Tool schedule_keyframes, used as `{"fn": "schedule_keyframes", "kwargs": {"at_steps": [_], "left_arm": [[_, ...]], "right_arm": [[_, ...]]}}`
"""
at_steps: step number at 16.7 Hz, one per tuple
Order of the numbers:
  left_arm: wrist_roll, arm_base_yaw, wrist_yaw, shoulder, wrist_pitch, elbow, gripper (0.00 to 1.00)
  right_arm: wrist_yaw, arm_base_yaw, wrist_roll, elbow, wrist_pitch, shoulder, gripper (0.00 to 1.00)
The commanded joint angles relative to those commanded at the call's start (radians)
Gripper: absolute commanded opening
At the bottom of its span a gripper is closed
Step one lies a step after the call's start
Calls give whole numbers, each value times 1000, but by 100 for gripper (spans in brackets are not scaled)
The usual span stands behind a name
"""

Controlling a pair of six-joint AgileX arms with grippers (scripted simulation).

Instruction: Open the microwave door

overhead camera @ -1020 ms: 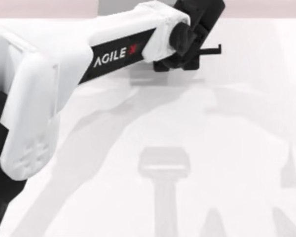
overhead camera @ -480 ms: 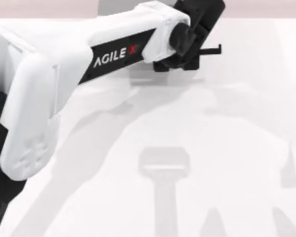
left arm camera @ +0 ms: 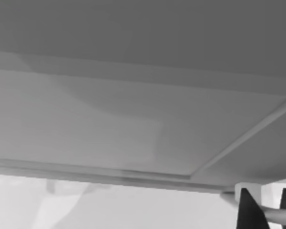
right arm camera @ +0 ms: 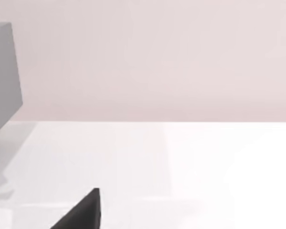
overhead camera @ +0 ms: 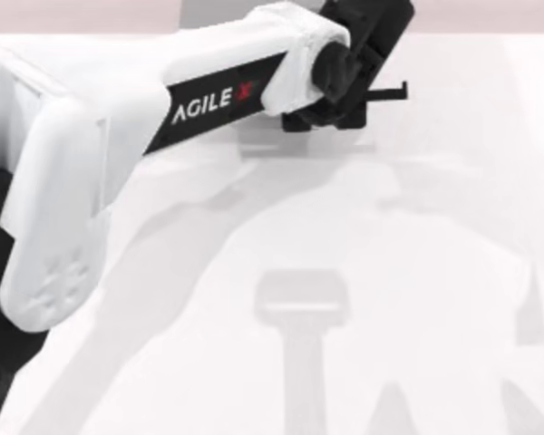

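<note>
Left arm (overhead camera: 163, 100) reaches from the table's left side toward the far edge, its black left gripper (overhead camera: 367, 86) up against the grey microwave (overhead camera: 218, 11), of which only a sliver shows at the top view's upper edge. In the left wrist view the microwave door (left arm camera: 109, 119) fills most of the picture as a wide grey framed panel, seen very close. Two dark fingertips (left arm camera: 248, 210) stand apart on either side of a pale bar, the handle (left arm camera: 276, 215); I cannot tell whether they press on it. White table (overhead camera: 417, 272) in front of the microwave lies open. Right gripper (right arm camera: 81, 214) shows only as one dark fingertip over the table; its state I cannot tell.
</note>
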Motion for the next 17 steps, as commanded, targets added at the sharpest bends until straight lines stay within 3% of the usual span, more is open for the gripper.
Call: {"fn": "schedule_keyframes", "kwargs": {"at_steps": [17], "left_arm": [[41,2,25,-43,49,-75,0]], "right_arm": [[0,0,0,0,0,0,100]]}}
